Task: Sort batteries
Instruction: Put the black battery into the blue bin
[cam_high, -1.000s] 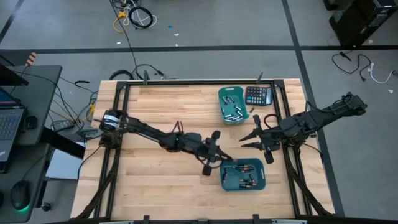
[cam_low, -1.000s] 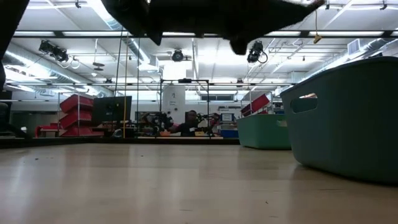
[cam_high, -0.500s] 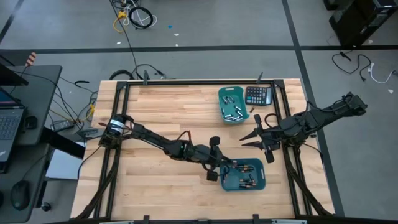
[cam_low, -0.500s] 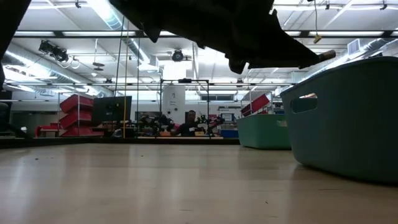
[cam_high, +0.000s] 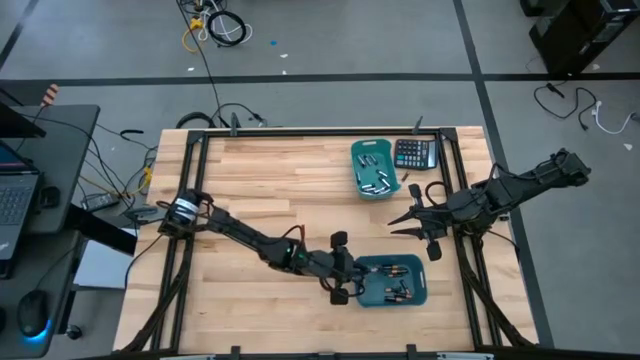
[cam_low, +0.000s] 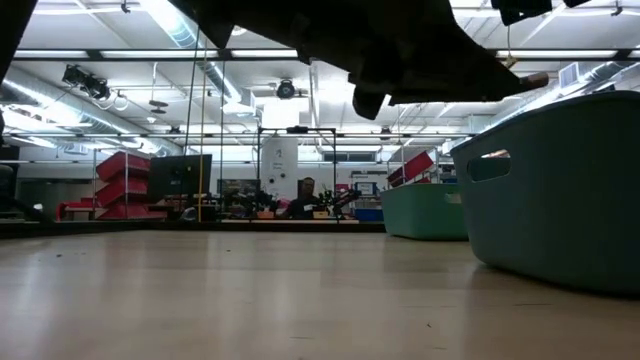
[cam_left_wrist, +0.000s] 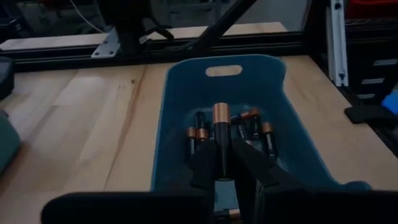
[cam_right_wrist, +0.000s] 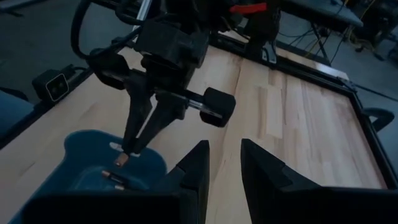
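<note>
Wooden table (cam_high: 270, 180) (workshop behind)

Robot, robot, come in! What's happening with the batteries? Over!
Left gripper pinching one copper-top battery above the near teal bin. Right gripper open, waiting. Nothing blocking.

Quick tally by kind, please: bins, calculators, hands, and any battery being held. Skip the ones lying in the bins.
Bins: 2 (near, far)
Calculator: 1
Hands: 2 (left hand over the near bin, right hand between the bins)
Battery in the left hand: 1
Total: 6
</note>
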